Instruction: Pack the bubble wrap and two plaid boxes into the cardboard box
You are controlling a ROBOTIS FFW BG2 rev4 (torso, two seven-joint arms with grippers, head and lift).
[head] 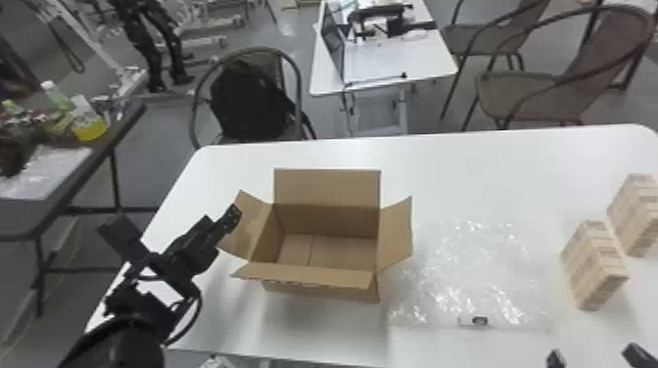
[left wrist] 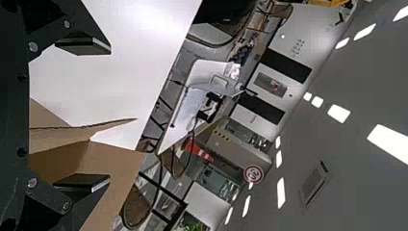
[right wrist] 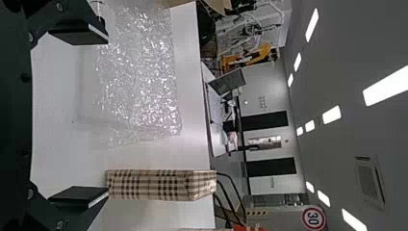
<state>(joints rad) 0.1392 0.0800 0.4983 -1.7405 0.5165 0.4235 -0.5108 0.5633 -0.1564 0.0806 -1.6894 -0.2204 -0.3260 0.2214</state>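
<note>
My left gripper (head: 234, 216) is beside the left flap of the open cardboard box (head: 323, 276); in the left wrist view the gripper (left wrist: 109, 113) is open, with box flaps (left wrist: 115, 166) near its lower finger. Inside, the box shows a bare bottom. Flat on the table right of it lies the clear bubble wrap (head: 480, 274). Two plaid boxes (head: 593, 264) (head: 636, 215) stand close together farther right. My right gripper (head: 595, 354) is at the front edge, nearer than the plaid boxes. In the right wrist view this gripper (right wrist: 108, 115) is open, holding nothing, with bubble wrap (right wrist: 139, 72) and a plaid box (right wrist: 154, 185) beyond.
All of these items rest on a white table (head: 440, 166). Behind it stand a chair with a black bag (head: 249, 103), a smaller white table (head: 382, 63) and more chairs (head: 533, 93). A dark side table (head: 122, 120) with items on it is at the left.
</note>
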